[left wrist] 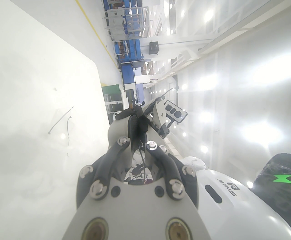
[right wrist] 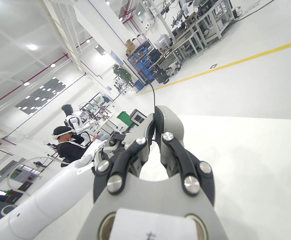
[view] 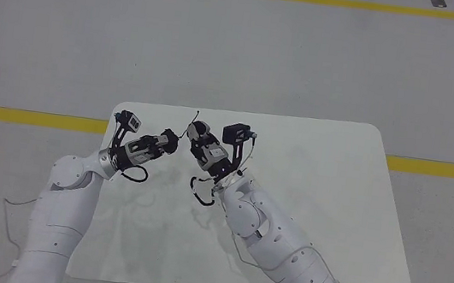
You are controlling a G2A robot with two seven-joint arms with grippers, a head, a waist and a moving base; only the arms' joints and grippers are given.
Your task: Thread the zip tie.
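Zip tie [right wrist: 153, 95]: a thin black strap held in the air above the upper left part of the counter [view: 315, 196], between the two arms. In the right wrist view it rises from the middle of the frame as a narrow, slightly bowed line. In the top view its free end [view: 195, 118] points up toward the counter's far edge, stopping just short of it.

The right gripper [right wrist: 155, 116] has its jaws pressed together on the strap, flat against its sides, with a long free length above the grip. The left gripper [left wrist: 137, 120] sits just beside it, to its left in the top view. Its jaws are drawn together too, and a fine dark strand runs between them. I take that strand for the other end of the same zip tie, though the dark pads hide the contact itself.

It looks very light, slick and springy. It is stiff enough to stand on its own, but a long free length would likely flex and wander. A hold nearer the tip would probably steady the tail. The head is best pinched by its flat sides, leaving the slot open.
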